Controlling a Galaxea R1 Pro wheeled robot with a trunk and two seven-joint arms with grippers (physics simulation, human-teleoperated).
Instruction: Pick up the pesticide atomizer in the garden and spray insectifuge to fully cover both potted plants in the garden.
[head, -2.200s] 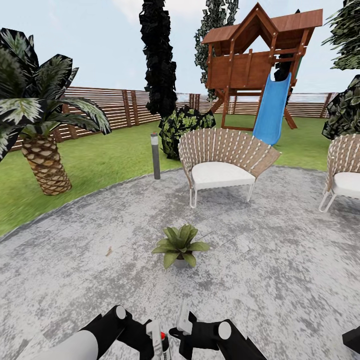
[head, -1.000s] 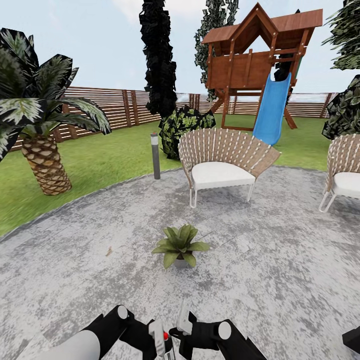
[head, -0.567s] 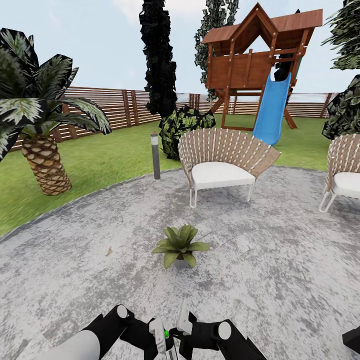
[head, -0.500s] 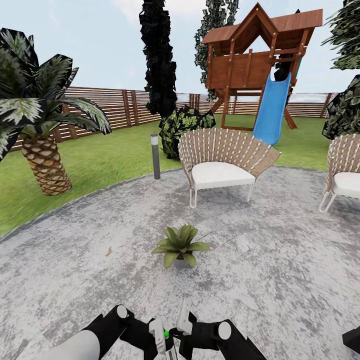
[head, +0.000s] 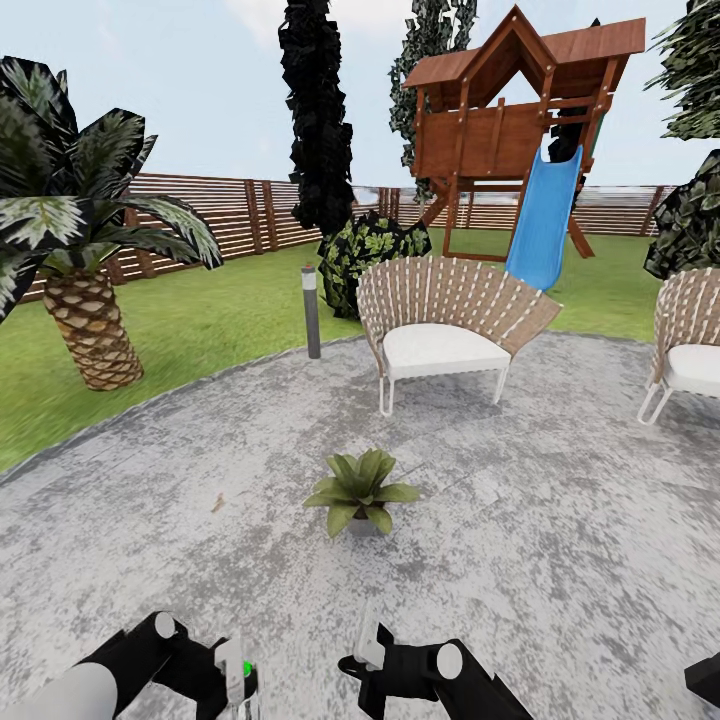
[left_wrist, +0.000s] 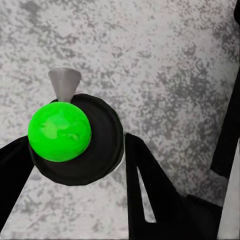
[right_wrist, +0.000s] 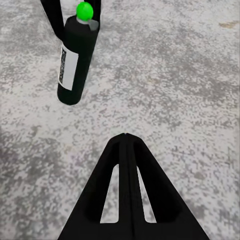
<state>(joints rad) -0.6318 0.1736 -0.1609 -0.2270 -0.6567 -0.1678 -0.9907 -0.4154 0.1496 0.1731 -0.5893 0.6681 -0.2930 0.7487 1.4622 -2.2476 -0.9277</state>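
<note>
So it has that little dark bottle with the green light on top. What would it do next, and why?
Probably carry the dark spray bottle with the green mark, gripped by the left gripper, forward toward the small green-leafed potted plant. The plant sits well ahead on the grey paved patio.

Pale grey forearms, black wrists with round white caps, black wedge-shaped pincer fingers (right_wrist: 125, 190)

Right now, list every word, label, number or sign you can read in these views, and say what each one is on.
No text can be read in any view.
pesticide atomizer: a white label with dark marks runs down its dark body, too small and blurred to read.
Its cap carries a plain green dot, with no lettering on it.
playhouse, chairs and fence: no signs or writing on them.
</note>
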